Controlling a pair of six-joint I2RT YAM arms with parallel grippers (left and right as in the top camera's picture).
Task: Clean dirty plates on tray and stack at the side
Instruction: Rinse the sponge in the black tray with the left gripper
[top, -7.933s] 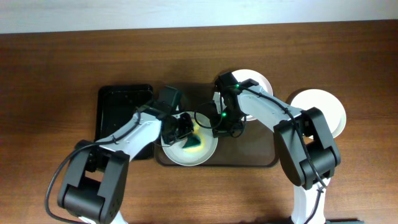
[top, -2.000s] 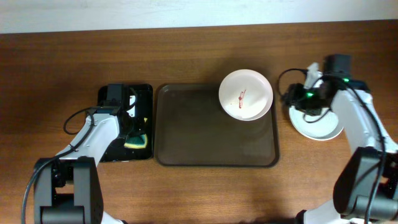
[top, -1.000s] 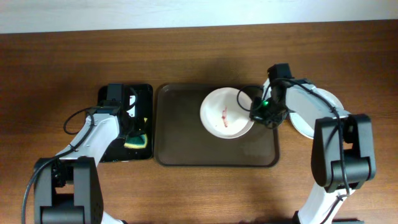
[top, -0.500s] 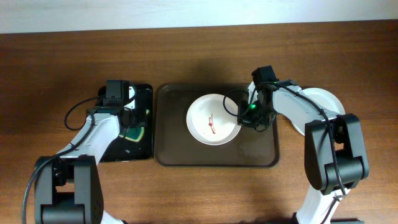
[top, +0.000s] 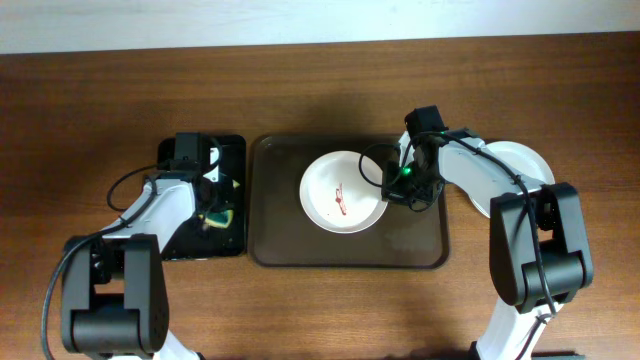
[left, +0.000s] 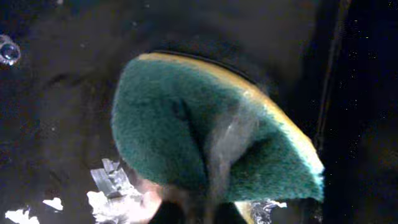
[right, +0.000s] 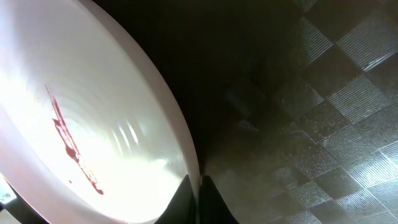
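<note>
A white plate with a red sauce smear lies in the middle of the dark brown tray. My right gripper is shut on the plate's right rim; the right wrist view shows the plate, the two fingers pinching its edge, and the tray. My left gripper is over the black tray, shut on a green and yellow sponge. The bent sponge fills the left wrist view, with a pale blurred smear across it. Clean white plates lie on the table right of the tray.
The smaller black tray stands left of the brown tray; it is wet, with foam flecks. The right arm reaches over the brown tray's right edge. Bare wooden table lies behind and in front.
In the last second my right gripper slid the smeared plate left to the tray's middle, then held still. My left gripper shifted slightly down onto the sponge.
</note>
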